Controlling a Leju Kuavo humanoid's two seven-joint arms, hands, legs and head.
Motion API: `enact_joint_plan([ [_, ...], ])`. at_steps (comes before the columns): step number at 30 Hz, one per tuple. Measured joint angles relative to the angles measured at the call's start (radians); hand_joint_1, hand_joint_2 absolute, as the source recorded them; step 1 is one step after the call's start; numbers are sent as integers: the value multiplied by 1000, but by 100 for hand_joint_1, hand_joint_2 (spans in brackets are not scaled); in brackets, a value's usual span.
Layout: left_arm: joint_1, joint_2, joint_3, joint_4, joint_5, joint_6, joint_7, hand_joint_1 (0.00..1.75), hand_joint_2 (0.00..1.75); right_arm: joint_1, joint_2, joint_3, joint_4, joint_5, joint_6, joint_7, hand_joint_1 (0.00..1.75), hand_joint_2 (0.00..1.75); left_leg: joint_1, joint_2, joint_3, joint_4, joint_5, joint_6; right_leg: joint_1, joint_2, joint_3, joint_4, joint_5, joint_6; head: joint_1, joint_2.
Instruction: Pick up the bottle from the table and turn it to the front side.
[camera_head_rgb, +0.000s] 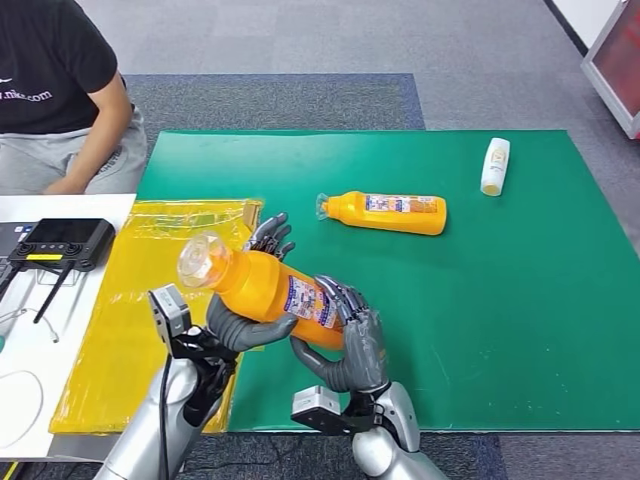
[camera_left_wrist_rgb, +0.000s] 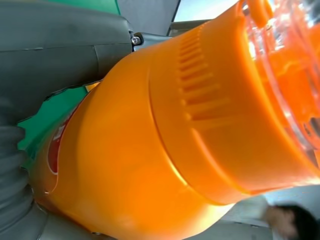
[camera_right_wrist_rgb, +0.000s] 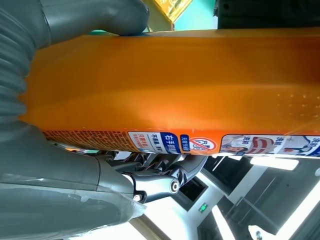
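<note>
In the head view both hands hold 1 orange bottle (camera_head_rgb: 264, 288) in the air above the near edge of the green mat (camera_head_rgb: 490, 330), over the seam between the mat and a yellow bag (camera_head_rgb: 121, 330) lying flat on the desk (camera_head_rgb: 19, 395); the bottle is tilted, its clear cap (camera_head_rgb: 200, 262) up and toward the robot's left, its base down and toward the right; the left hand (camera_head_rgb: 253, 300) grips the neck end with the thumb across the front and the fingers (camera_head_rgb: 272, 235) reaching round behind; the right hand (camera_head_rgb: 355, 345) cups the base end, fingers curled over the label (camera_head_rgb: 309, 302); the left wrist view adds the ribbed orange shoulder of the bottle (camera_left_wrist_rgb: 181, 145) and the clear cap (camera_left_wrist_rgb: 286, 75) seen close, with the grey thumb (camera_left_wrist_rgb: 64, 55) pressed along its side; the right wrist view shows the printed label strip (camera_right_wrist_rgb: 211, 143) along the bottle's edge and the dark fingers (camera_right_wrist_rgb: 162, 172) wrapped under it, the thumb (camera_right_wrist_rgb: 94, 17) on the opposite side; the head view alone takes in a second orange bottle (camera_head_rgb: 385, 212) lying on its side farther out on the mat, a small white bottle (camera_head_rgb: 495, 166) near the far right edge, a black controller (camera_head_rgb: 56, 243) on the desk at the left, and a person (camera_head_rgb: 60, 95) seated beyond it.
</note>
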Motion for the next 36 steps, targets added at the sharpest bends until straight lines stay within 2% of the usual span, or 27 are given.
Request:
enact_joint_plan([
  [3, -4, 2, -4, 4, -13, 0, -4, 175, 175, -1, 0, -1, 2, -7, 3, 0, 165, 175, 0, 0, 0, 0, 0, 0, 0, 0, 0, 0, 0, 0, 0, 0],
  [6, -6, 3, -8, 6, -34, 6, -15, 175, 175, -1, 0, -1, 3, -17, 10, 0, 108, 175, 0, 0, 0, 0, 0, 0, 0, 0, 0, 0, 0, 0, 0, 0],
  [7, -7, 3, -9, 6, -42, 10, -19, 175, 175, -1, 0, -2, 4, -23, 13, 1, 113, 175, 0, 0, 0, 0, 0, 0, 0, 0, 0, 0, 0, 0, 0, 0],
  [10, -6, 5, -12, 6, -70, 34, -29, 175, 175, 0, 0, -2, 6, -46, 26, 2, 175, 175, 0, 0, 0, 0, 0, 0, 0, 0, 0, 0, 0, 0, 0, 0],
  [13, -3, 8, -16, 6, -90, 54, -36, 175, 175, 2, 0, -2, 11, -70, 32, -2, 175, 175, 0, 0, -1, 0, 0, 0, 0, 0, 0, 0, 0, 0, 0, 0],
  [14, -2, 9, -17, 6, -95, 59, -38, 175, 175, 4, 0, -3, 13, -75, 33, -3, 166, 175, 0, 0, -1, 0, 0, 0, 0, 0, 0, 0, 0, 0, 0, 0],
  [15, 0, 10, -18, 6, -100, 64, -38, 175, 175, 5, 0, -3, 14, -79, 34, -5, 134, 175, 0, 0, -1, 0, 0, 0, 0, 0, 0, 0, 0, 0, 0, 0],
  [17, 7, 14, -18, 5, -111, 73, -39, 175, 175, 10, 0, -6, 18, -88, 38, -8, 47, 175, 0, 0, -1, 0, 0, 0, 0, 0, 0, 0, 0, 0, 0, 0],
  [18, 12, 17, -17, 4, -117, 78, -40, 175, 175, 14, 2, -8, 20, -94, 40, -9, 12, 175, 0, 0, -1, 0, 0, 0, 0, 0, 0, 0, 0, 0, 0, 0],
  [19, 17, 19, -16, 2, -124, 85, -42, 175, 175, 19, 4, -9, 21, -102, 41, -10, 1, 175, 0, 0, -1, 0, 0, 0, 0, 0, -1, 0, 0, 0, 0, 0],
  [22, 33, 29, 0, -10, -154, 118, -49, 175, 175, 33, 12, -20, 21, -130, 44, -10, 0, 175, 0, 0, -1, 0, 0, 0, 0, 0, -1, 0, 0, 0, 0, 0],
  [26, 62, 58, 39, -32, -215, 170, -51, 175, 175, 37, 16, -47, 20, -157, 47, -9, 0, 0, 0, 0, -2, 0, 0, -1, 0, 0, -2, 0, 0, 0, 0, 0],
  [30, 79, 87, 69, -54, -300, 215, -50, 175, 175, 38, 21, -63, 20, -169, 48, -10, 0, 0, 1, 0, -2, 0, 0, -1, 1, 0, -2, 0, 0, 0, 0, 0],
  [34, 84, 126, 86, -64, -436, 268, -34, 175, 175, 39, 23, -74, 20, -171, 45, -11, 0, 175, 1, 0, -2, 0, 0, -1, 1, 0, -2, 0, 0, 0, 0, 0],
  [36, 84, 154, 92, -64, -513, 292, -14, 175, 175, 40, 23, -78, 20, -167, 45, -12, 0, 175, 1, 0, -2, 0, 0, -1, 1, 0, -2, 0, 0, 0, 0, 0],
])
